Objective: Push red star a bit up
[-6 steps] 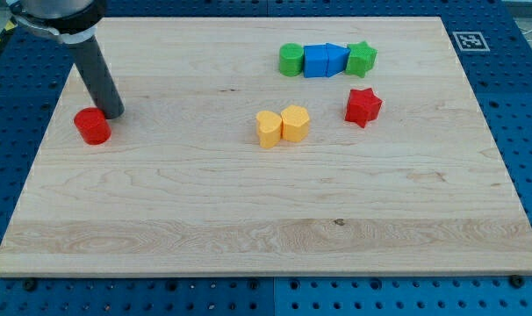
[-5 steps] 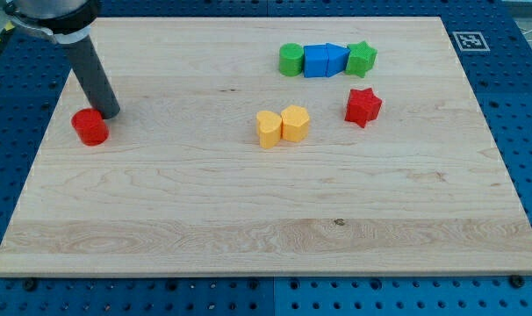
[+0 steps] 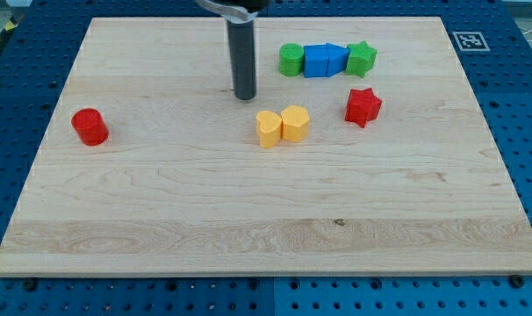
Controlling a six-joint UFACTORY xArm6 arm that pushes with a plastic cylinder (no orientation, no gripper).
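Standing in the upper middle of the frame, our tip [image 3: 245, 96] rested on the wooden board [image 3: 161, 219] apart from every block, just above and to the left of the two yellow blocks [image 3: 282, 125], which sat touching each other near the centre. We carried no pincer at all, only the straight dark rod, so nothing could be spread or pinched; the rod could only shove. The red star [image 3: 363, 106], the thing we were meant to nudge upward, lay right of centre in the upper half, well to the right of our tip and a short way below the row at the top: a green cylinder [image 3: 291, 59], two blue blocks [image 3: 325, 61] and a green star [image 3: 361, 58], packed side by side. A red cylinder [image 3: 89, 126] sat alone at the left side. We judged that pushing the star up required our tip to stand below it, so the tip would have to pass around the yellow pair first. With the green star so close above, only a short push looked safe.
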